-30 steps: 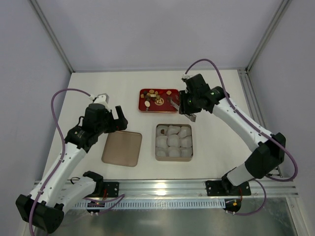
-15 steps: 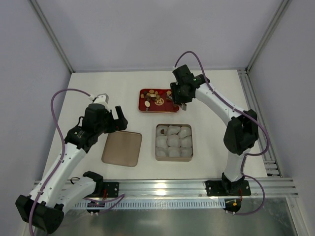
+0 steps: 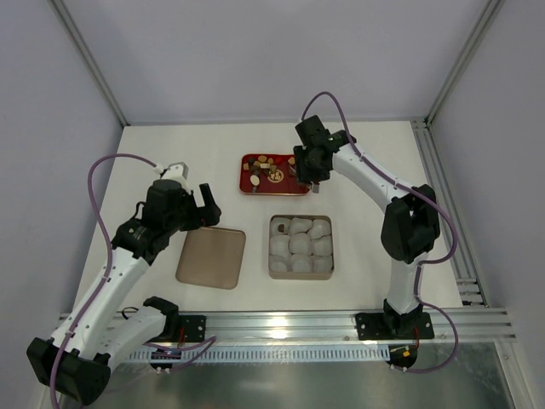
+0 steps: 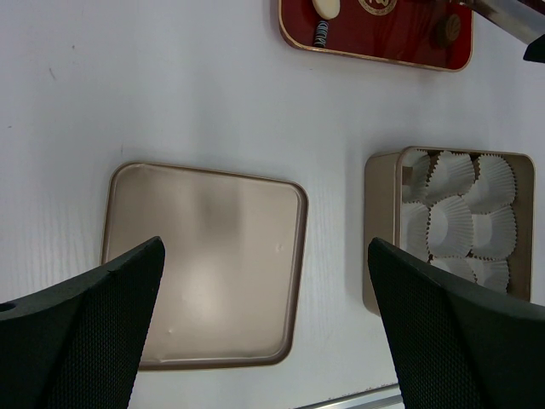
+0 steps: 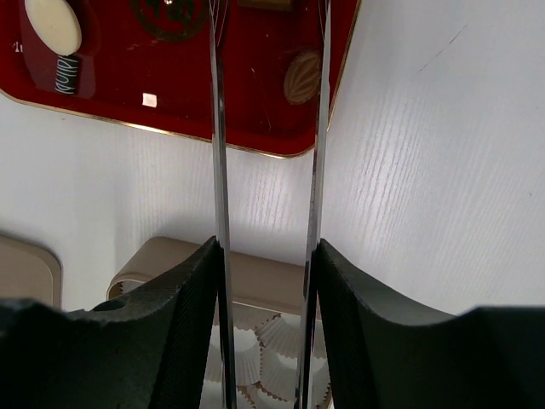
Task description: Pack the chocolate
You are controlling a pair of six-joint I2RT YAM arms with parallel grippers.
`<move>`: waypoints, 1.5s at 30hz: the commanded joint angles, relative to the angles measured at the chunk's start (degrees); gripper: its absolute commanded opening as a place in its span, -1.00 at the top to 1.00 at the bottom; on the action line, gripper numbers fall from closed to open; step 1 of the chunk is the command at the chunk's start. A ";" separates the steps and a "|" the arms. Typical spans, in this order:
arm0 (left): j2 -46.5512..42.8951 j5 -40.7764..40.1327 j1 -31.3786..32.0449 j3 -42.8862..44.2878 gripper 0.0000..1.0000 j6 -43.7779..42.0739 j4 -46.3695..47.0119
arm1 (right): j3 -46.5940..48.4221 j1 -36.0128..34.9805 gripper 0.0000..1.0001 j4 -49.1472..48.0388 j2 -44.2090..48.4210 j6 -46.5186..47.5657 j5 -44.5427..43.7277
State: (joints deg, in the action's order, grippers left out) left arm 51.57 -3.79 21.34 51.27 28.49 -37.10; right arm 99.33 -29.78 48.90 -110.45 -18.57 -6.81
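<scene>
White bench (image 3: pixel 383 170) inside a cell w/ pale grey walls (image 3: pixel 255 60).

**Layout**
- Chocolate (image 5: pixel 302 77): pcs lie loose on the red tray (image 5: pixel 264 111), far-centre of the bench.
- Tan box (image 4: pixel 381 239) w/ white paper cups (image 4: pixel 451 230): just nearer than the tray, not touching it.
- Lid (image 4: pixel 204 264): flat on the bench, L of the box, apart from it.

**Fingers**
- R fingers (image 5: pixel 183 307): two thin blades, apart w/ a narrow gap, over the R end of the tray. Nothing clamped along the visible length; tips cut off in the wrist view.
- L fingers (image 4: pixel 85 324): wide apart, empty, above the lid.

**Step in hand (judged): pick one pc**
1. Centre the gap on a single pc, e.g. the ridged tan one showing between the blades, close to the R blade.
2. Keep both blades inside the tray rim; avoid neighbouring pcs.
3. Lower straight, then close gently. A small pc may slip out sideways or crush.
4. Lift vertically, then move to a free cup.
</scene>
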 commanded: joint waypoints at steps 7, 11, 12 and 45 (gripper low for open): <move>-1.03 0.63 -0.16 0.06 -0.99 0.34 1.24 | 1.04 -1.42 0.07 -1.18 -1.25 -1.56 -1.98; -1.30 0.72 -0.16 -0.03 -0.99 0.43 1.33 | -0.10 -1.42 0.08 -1.71 -0.90 -1.65 -2.16; -1.30 0.72 -0.16 -0.03 -1.00 0.51 1.33 | -0.19 -1.33 0.08 -1.71 -0.90 -1.65 -1.98; -2.00 0.80 -0.16 -0.11 -0.99 0.43 1.33 | -1.06 -1.42 0.27 -0.12 5.42 -0.77 -1.01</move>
State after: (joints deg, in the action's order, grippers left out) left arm 50.26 -3.38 21.34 51.22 28.51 -37.10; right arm 98.39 -31.00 49.17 -110.30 -19.68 -7.73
